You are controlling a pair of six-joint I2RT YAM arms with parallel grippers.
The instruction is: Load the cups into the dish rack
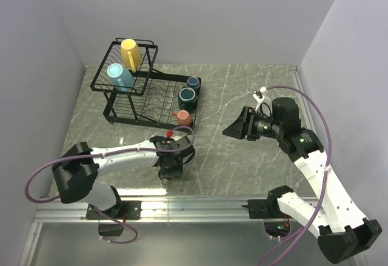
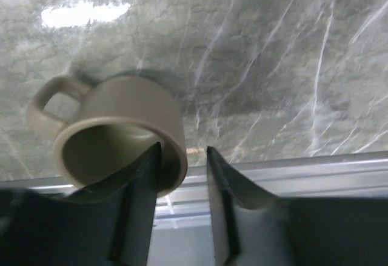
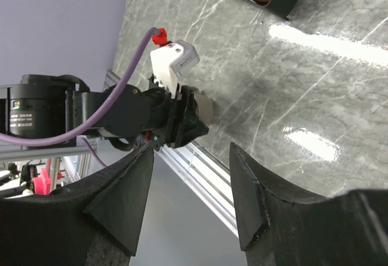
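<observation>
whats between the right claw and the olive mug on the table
Only bare marble tabletop: in the top view nothing stands between the right claw and the olive-brown mug, whose wall the left claw straddles.

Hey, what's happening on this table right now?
The left gripper is down at the olive-brown mug by the front edge of the table, one finger inside it and one outside, not yet clamped. The right gripper hangs open and empty. Five others sit in the dish rack: yellow mug and light blue mug in the raised basket; navy mug, dark teal mug and salmon mug on the lower tray.
</observation>
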